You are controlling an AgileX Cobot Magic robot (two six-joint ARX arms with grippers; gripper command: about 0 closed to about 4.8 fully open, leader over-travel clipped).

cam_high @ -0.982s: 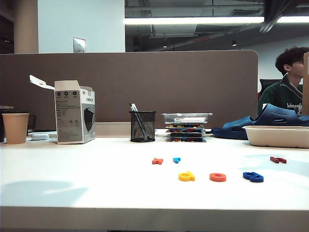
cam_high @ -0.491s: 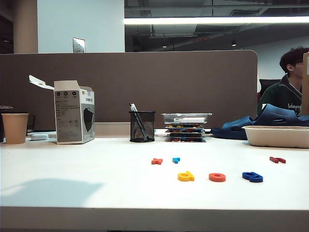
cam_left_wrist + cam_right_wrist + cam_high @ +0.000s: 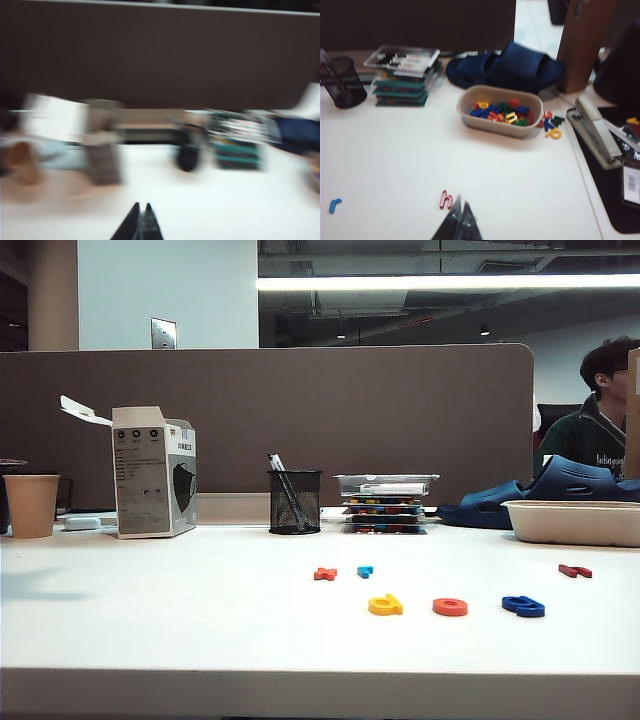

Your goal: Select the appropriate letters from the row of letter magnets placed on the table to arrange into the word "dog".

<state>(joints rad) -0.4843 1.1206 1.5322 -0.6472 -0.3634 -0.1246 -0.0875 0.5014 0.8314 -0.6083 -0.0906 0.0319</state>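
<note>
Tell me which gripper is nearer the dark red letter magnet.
Right. The right gripper, shut, hangs well above the dark red plastic letter magnet. The left gripper, also shut, faces the far clutter; that letter is absent from its blurred view.

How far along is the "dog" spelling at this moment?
Done: yellow d, orange-red o and dark blue g sit in order along the table, in front of the leftover letters. In hand: nothing; left gripper and right gripper are shut and empty. Left: apparently nothing.
</note>
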